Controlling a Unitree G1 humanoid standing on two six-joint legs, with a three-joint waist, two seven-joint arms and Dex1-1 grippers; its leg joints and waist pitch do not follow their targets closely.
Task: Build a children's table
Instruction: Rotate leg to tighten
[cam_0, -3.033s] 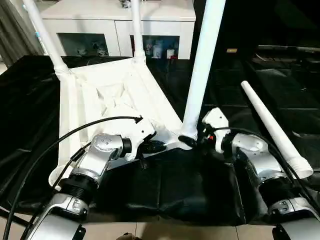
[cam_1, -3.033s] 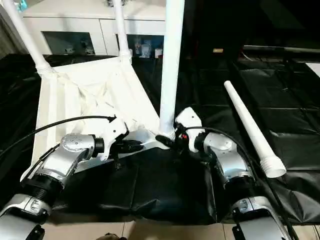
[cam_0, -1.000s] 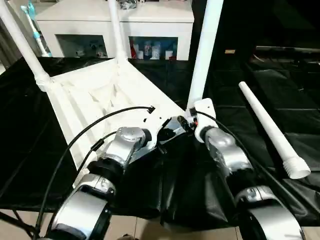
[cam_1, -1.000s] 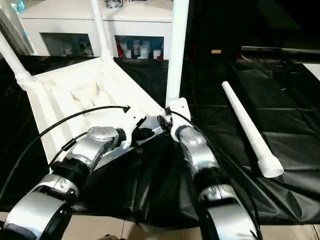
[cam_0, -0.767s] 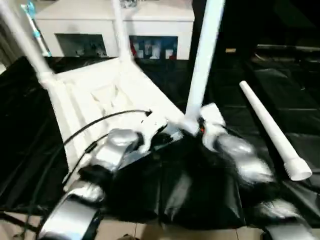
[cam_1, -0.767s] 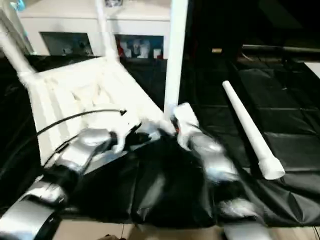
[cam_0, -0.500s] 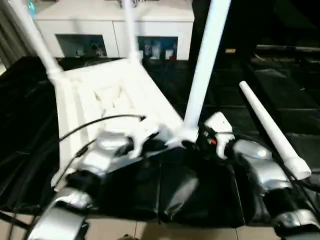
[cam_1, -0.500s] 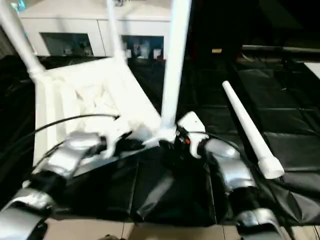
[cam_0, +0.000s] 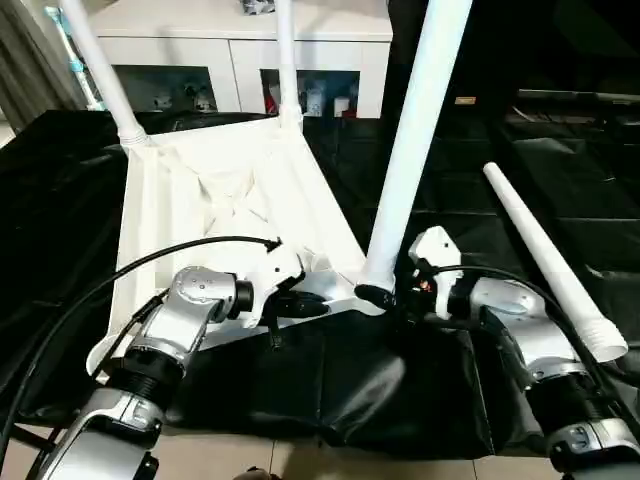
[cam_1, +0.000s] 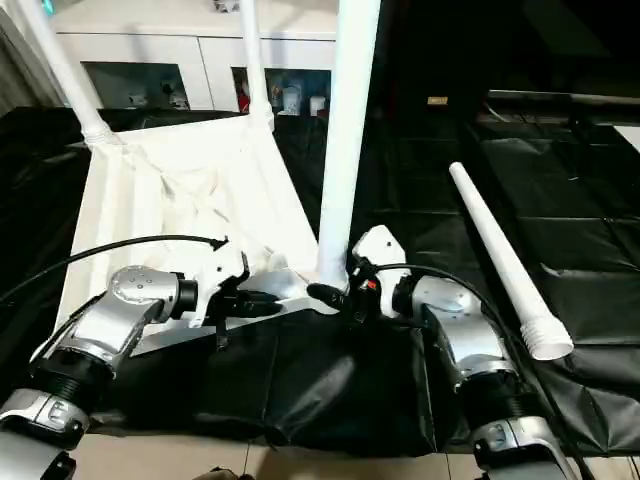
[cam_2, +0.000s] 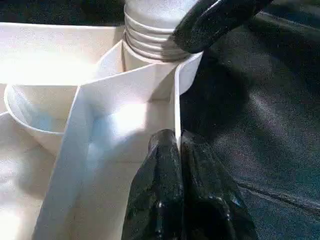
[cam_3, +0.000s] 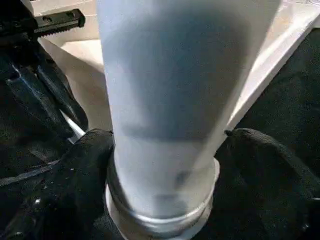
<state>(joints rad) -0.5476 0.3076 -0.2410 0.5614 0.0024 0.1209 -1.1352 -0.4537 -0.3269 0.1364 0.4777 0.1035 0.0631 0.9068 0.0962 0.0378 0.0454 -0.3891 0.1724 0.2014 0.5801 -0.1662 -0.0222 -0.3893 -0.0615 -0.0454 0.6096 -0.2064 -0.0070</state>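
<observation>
The white table top (cam_0: 200, 200) lies upside down on the black cover, with two legs (cam_0: 100, 70) (cam_0: 285, 60) standing in its far corners. A third leg (cam_0: 410, 150) stands upright in the near right corner socket. My right gripper (cam_0: 378, 295) is closed around this leg's base, and in the right wrist view its fingers (cam_3: 75, 170) press on both sides of the tube (cam_3: 175, 90). Just left of that corner, my left gripper (cam_0: 320, 300) is shut on the top's thin rim (cam_2: 176, 115). A fourth leg (cam_0: 545, 255) lies loose on the cover to the right.
A white glass-door cabinet (cam_0: 240, 40) stands behind the work table. A black cable (cam_0: 150, 265) loops over my left forearm. The black cover (cam_0: 330, 380) is wrinkled along the near edge, with the floor just below it.
The camera has barely moved. Both grippers keep the same holds, and the third leg still stands in its corner socket.
</observation>
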